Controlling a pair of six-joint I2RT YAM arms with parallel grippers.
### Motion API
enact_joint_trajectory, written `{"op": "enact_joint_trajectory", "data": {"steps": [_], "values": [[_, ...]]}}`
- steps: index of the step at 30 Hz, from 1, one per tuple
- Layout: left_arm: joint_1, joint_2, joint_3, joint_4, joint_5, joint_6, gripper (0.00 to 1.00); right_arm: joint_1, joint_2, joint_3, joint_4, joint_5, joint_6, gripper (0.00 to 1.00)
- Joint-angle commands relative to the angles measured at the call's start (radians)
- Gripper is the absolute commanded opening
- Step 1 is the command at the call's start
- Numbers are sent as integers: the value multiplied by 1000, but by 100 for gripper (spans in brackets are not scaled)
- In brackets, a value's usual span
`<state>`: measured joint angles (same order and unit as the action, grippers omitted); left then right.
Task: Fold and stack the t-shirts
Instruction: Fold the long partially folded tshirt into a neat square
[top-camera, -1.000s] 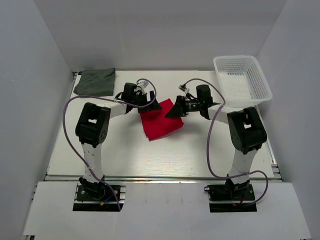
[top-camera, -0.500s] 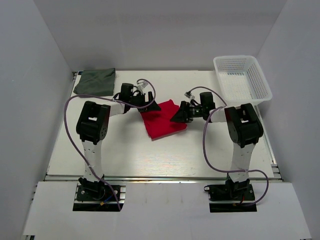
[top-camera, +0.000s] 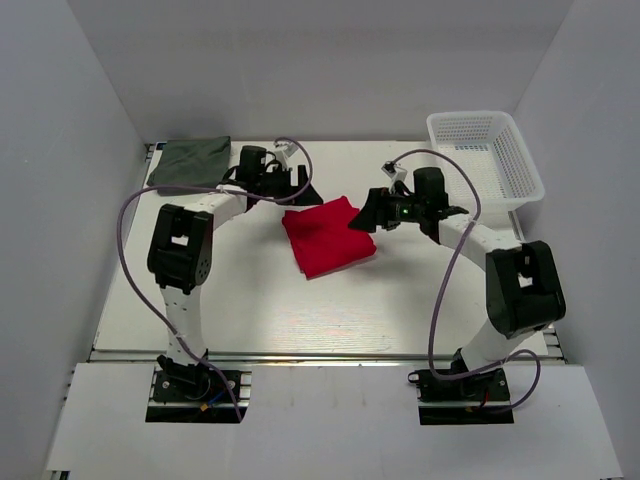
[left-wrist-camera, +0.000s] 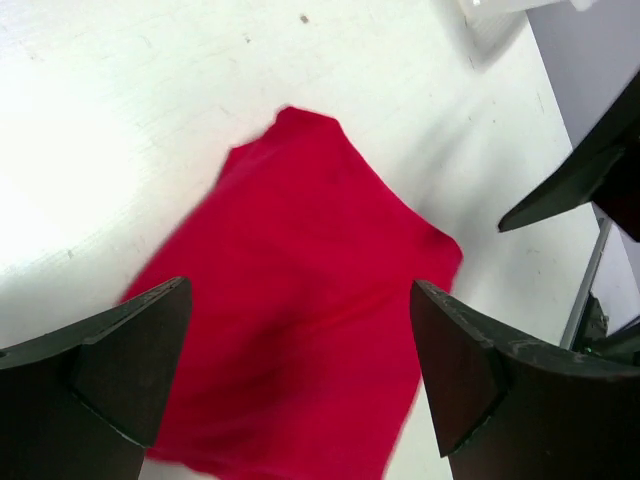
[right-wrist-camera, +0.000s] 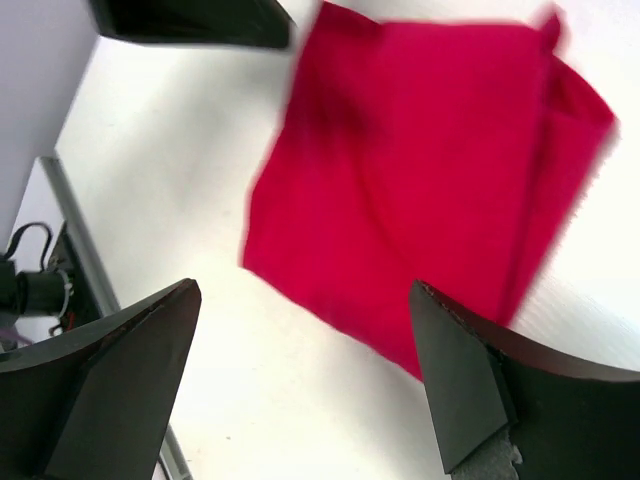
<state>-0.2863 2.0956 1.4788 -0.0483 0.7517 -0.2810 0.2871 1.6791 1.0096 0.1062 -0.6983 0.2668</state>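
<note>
- White table (top-camera: 260, 300) inside plain white walls: the red t-shirt (top-camera: 326, 238) lies near the centre as a folded, slightly skewed packet. The grey-green t-shirt (top-camera: 190, 163) lies folded at the far left corner, well apart from it.
- Left gripper (top-camera: 300, 190) hangs beside the far left edge of the red packet, jaws spread wide, holding nothing.
- Right gripper (top-camera: 366, 216) hangs at the packet's right edge, jaws equally wide and also empty.
- Treat the step in hand as stacking: folding looks done, so the red packet probably has to go onto the grey-green one.
- Lower both grippers onto opposite edges so that each straddles every layer. A pinch on the top layer alone will likely open the fold.
- Check the right wrist view: a doubled flap runs along one side of the packet. Take that flap inside your grip.
- Lift level and carry low, with both arms at an even spacing, so the cloth neither sags nor stretches.
- Steer away from the white basket (top-camera: 485, 160); it plays no part in this step.
</note>
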Motion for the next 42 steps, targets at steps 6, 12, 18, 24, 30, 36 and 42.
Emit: {"op": "enact_joint_trajectory", "data": {"steps": [6,12,18,24,30,36,42], "values": [[-10,-316,-230,-65,-164,-56,100,98,16,-52,119,-150,48,90],[1,-382,-425,-65,-218,-158,100,107,162,-84,277,-185,140,90],[1,-339,-477,14,-206,-199,100,104,272,-89,293,-128,140,90],[-10,-256,-453,16,-256,-199,100,121,141,-83,268,-138,102,90],[-31,-191,-443,37,-341,-208,97,121,-39,-133,242,-122,104,90],[-97,-86,-374,18,-434,-196,75,115,-208,-209,216,-77,106,90],[-152,-52,-334,-10,-544,-132,27,112,-383,-252,93,54,32,90]]}}
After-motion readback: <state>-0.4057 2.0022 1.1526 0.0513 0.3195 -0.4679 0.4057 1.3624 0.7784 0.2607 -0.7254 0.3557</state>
